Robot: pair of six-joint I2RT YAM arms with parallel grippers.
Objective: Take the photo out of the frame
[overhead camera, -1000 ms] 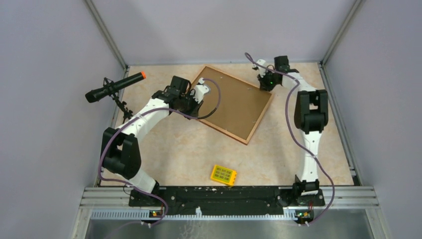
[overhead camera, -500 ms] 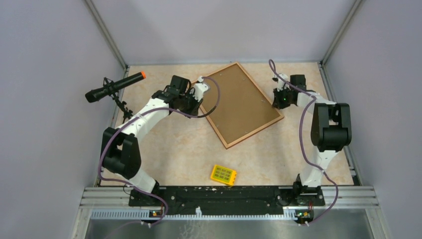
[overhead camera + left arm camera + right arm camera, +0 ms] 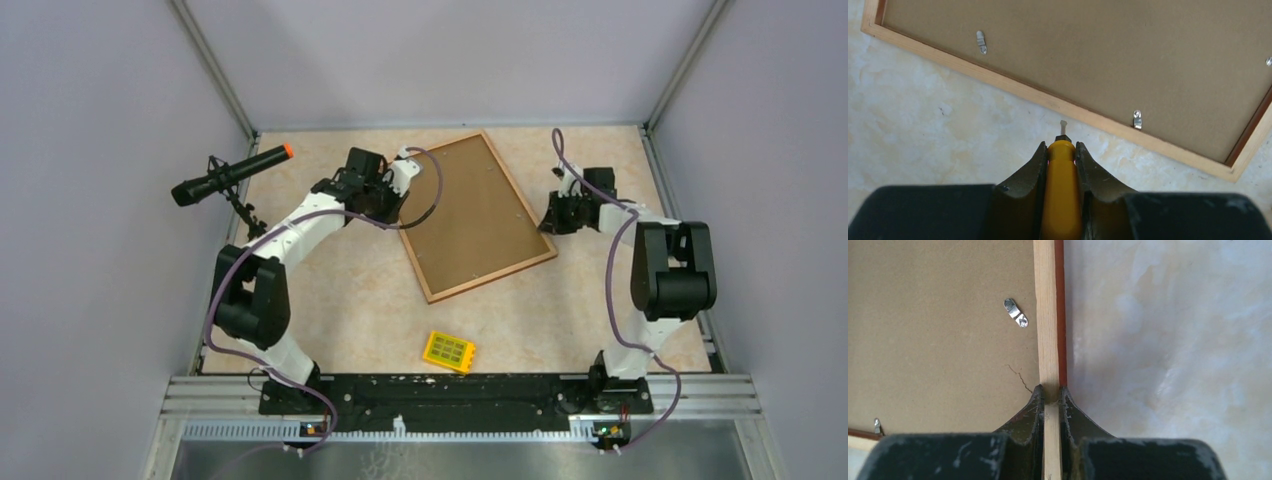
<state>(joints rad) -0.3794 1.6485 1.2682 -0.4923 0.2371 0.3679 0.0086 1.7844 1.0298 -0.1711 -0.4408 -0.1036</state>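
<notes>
Marbled table (image 3: 350,300) carries the frame (image 3: 475,215), laid back-up; the photo is unseen, judged to lie beneath the backing (image 3: 1098,55). The right end effector (image 3: 1050,396) is pinched on the frame's rim. The left end effector (image 3: 1062,150) is clamped on a yellow screwdriver (image 3: 1060,200), its tip just outside the rim. The tip should be brought to the nearest clip (image 3: 1137,119) and the tab swivelled clear while the rim is steadied.

1. The frame (image 3: 478,215) lies back up; its front is hidden.
2. Left wrist view: the tool (image 3: 1062,195) runs off the bottom edge.
3. From above, the clips (image 3: 1137,119) are too small to tell.
</notes>
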